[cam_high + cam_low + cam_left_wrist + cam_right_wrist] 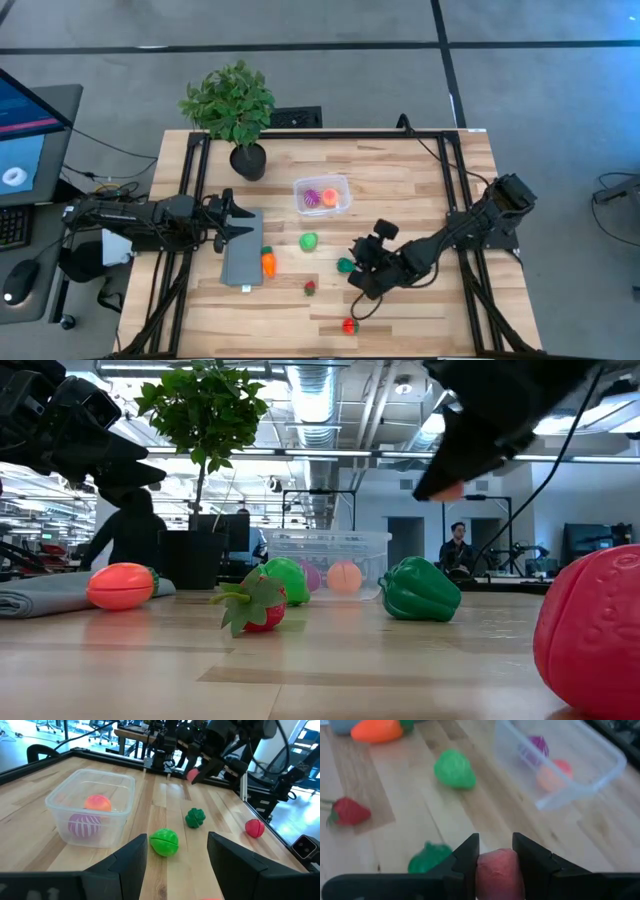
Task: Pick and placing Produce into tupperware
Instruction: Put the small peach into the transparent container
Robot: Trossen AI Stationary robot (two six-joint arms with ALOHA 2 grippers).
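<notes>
Pinched between my right gripper (496, 851) fingers: one pink piece (499, 872), lifted clear of the table for carrying to the tupperware (322, 195).
Count: two pieces in the tub, purple and peach; five loose on the table — orange, light green, dark green, two red. My left gripper (177, 851) waits part-open, holding nothing, over the grey slab (243, 260).

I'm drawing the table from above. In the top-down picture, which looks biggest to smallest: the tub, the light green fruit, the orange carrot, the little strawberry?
1. Clear tub
2. Orange carrot and light green fruit: look about alike, so no ranking
3. Strawberry
</notes>
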